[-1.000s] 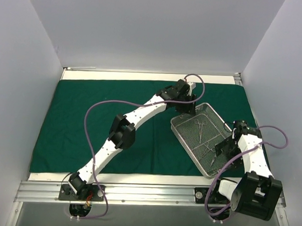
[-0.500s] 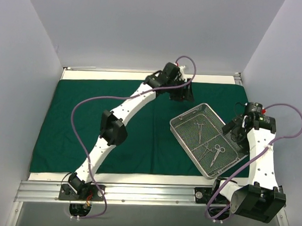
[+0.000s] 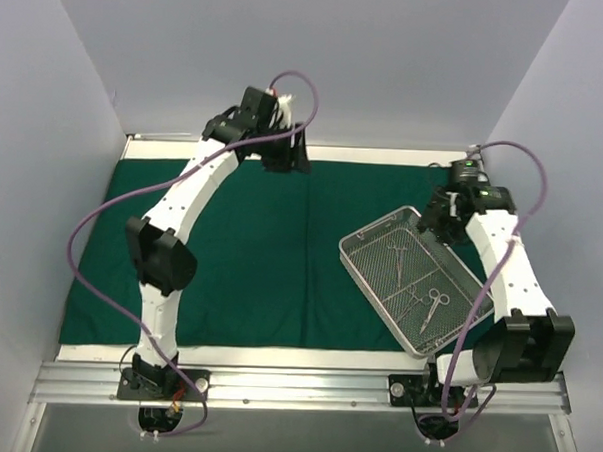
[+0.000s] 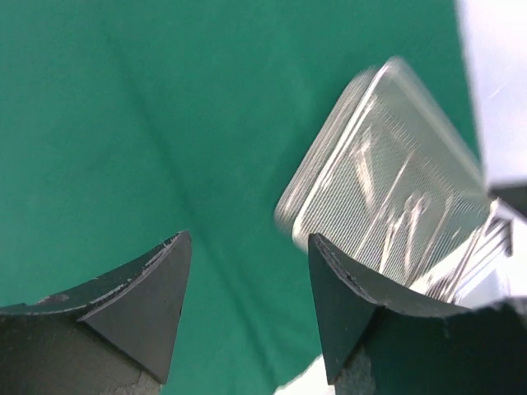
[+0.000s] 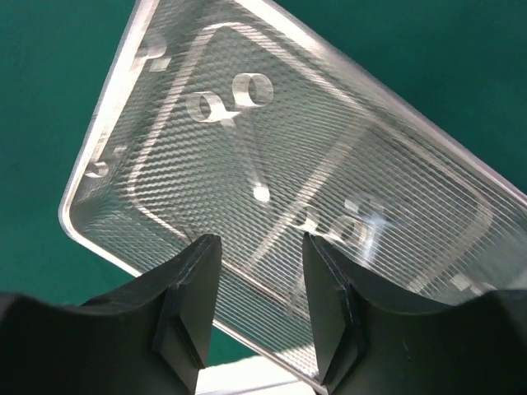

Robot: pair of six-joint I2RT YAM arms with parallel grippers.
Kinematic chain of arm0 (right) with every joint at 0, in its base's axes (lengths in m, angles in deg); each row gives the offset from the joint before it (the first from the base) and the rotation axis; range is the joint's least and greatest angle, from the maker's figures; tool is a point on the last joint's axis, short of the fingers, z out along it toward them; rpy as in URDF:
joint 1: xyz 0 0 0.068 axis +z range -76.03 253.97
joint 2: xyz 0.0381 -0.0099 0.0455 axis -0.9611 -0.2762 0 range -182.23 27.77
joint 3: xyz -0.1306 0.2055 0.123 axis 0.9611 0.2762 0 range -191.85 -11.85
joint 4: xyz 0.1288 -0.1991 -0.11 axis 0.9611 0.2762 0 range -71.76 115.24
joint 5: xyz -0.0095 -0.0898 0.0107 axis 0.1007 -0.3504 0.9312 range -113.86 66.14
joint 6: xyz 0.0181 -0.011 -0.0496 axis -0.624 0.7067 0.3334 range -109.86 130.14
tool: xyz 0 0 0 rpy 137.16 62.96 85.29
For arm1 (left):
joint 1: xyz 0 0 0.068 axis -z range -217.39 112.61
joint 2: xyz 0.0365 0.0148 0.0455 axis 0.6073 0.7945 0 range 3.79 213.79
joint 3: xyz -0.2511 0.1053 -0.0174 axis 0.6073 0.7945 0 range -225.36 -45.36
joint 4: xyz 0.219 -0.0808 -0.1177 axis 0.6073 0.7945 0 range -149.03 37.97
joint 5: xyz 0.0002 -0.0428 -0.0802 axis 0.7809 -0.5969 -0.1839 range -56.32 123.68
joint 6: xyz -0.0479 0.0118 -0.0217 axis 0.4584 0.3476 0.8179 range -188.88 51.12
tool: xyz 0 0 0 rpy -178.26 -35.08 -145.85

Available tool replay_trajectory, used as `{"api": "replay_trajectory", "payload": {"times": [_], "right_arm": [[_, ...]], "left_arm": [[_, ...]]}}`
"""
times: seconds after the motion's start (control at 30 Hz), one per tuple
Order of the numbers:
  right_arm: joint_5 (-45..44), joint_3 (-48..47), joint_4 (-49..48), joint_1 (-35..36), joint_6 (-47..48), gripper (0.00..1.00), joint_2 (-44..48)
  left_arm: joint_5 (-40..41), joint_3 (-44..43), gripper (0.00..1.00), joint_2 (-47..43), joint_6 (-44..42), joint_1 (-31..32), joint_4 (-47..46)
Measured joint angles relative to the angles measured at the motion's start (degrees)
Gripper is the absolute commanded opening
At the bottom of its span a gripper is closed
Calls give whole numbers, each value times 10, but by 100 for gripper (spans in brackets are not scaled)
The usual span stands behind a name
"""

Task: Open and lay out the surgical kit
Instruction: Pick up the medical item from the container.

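Shiny silver wire-mesh tray (image 3: 372, 272), rectangular, sits on flat dark green cloth (image 3: 229, 273) twd the table's near-right corner. Its long axis runs diagonally, near-right to far-left. Thin steel scissor-handled instruments (image 3: 433, 304) lie inside. Right gripper (image 5: 259, 243), the closer arm, hovers over the tray's far corner w/ jaws partly apart, empty. Left gripper (image 4: 247, 239), at the cloth's far edge & well apart from the tray, has jaws wide, empty.

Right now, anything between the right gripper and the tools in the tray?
Nothing visible. The right gripper hangs open above the far corner of the tray; the tools lie uncovered on the mesh, nothing on top of them.
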Motion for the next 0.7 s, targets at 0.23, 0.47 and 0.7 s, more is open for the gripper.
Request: {"api": "replay_trajectory", "payload": {"times": [0.23, 0.47, 0.7], "right_arm": [[-9, -28, -59, 107, -8, 61, -146], [-36, -14, -94, 113, -2, 44, -212], [-41, 28, -136, 113, 3, 38, -218]], "left_arm": [[-42, 255, 66, -118, -8, -44, -5], [-55, 313, 64, -160, -14, -78, 0], [-57, 354, 64, -202, -19, -83, 0]]}}
